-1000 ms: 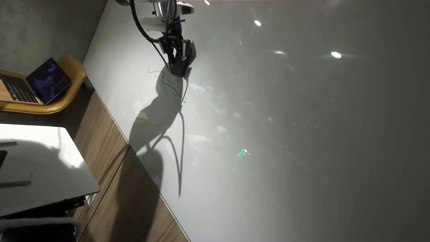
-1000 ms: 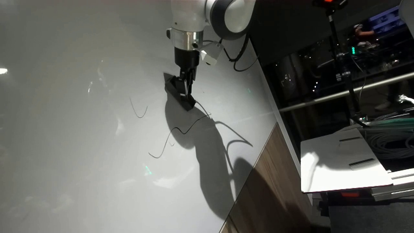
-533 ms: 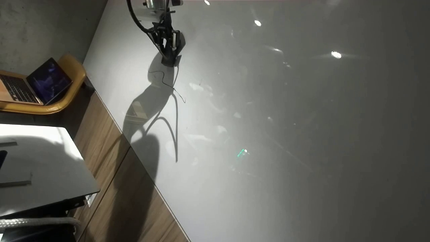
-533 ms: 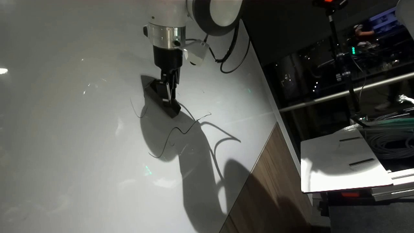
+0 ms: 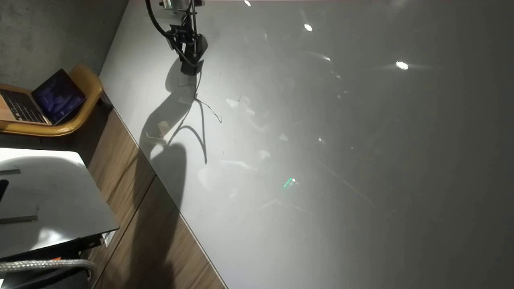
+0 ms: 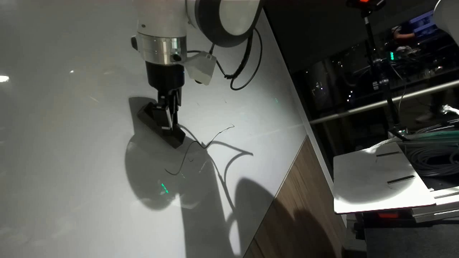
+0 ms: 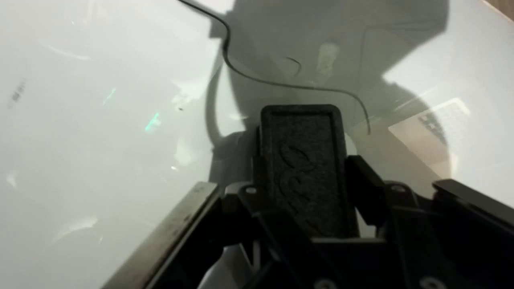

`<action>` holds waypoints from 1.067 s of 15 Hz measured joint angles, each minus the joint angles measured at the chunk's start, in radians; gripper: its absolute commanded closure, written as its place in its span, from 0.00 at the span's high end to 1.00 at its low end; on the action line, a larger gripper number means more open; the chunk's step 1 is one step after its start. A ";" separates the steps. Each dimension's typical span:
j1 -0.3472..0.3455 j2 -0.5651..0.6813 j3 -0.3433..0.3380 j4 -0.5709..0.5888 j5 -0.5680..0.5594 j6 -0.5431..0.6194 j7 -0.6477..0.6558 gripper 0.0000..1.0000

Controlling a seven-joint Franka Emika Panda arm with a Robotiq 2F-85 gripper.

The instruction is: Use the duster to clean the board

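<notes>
Duster (image 7: 305, 148): It is in your gripper (image 7: 307, 176), at the board (image 5: 341, 224), just beside the long wavy line (image 7: 273, 83).
Fingers (image 7: 363, 188): Closed on the duster, one on each long side. That likely helps stop it turning when it rubs.
Pinch spot: In an exterior view you hold it near its middle, so both ends stick out. I think that helps it push evenly.
Back of the duster: The side with the curly pattern shows in the wrist view. So the wiping side should face the board, as you want.
Touch: The duster looks very close to the board, but I can't tell if it lies flat on it.
Wavy line: I see no wiped gap in it. One end of the duster points at it in the wrist view, so I guess you are lining up to wipe.
Little curl (image 7: 298, 64): It sits just past the wavy line, so one push might get both.
Arm (image 6: 161, 19): It comes in from the top in both exterior views. Its shadow (image 6: 150, 172) lies on part of the line, which may make ink hard to see.
Next: Press softly and slide across the line. If you tip the duster, only its edge may rub.
</notes>
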 measured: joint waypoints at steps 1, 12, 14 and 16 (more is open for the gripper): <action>0.021 0.022 0.003 0.028 -0.013 -0.015 0.003 0.28; 0.149 0.170 -0.005 0.247 -0.062 -0.238 -0.014 0.28; 0.141 0.151 -0.016 0.230 -0.054 -0.254 -0.017 0.28; 0.123 0.113 -0.030 0.191 -0.052 -0.262 -0.017 0.28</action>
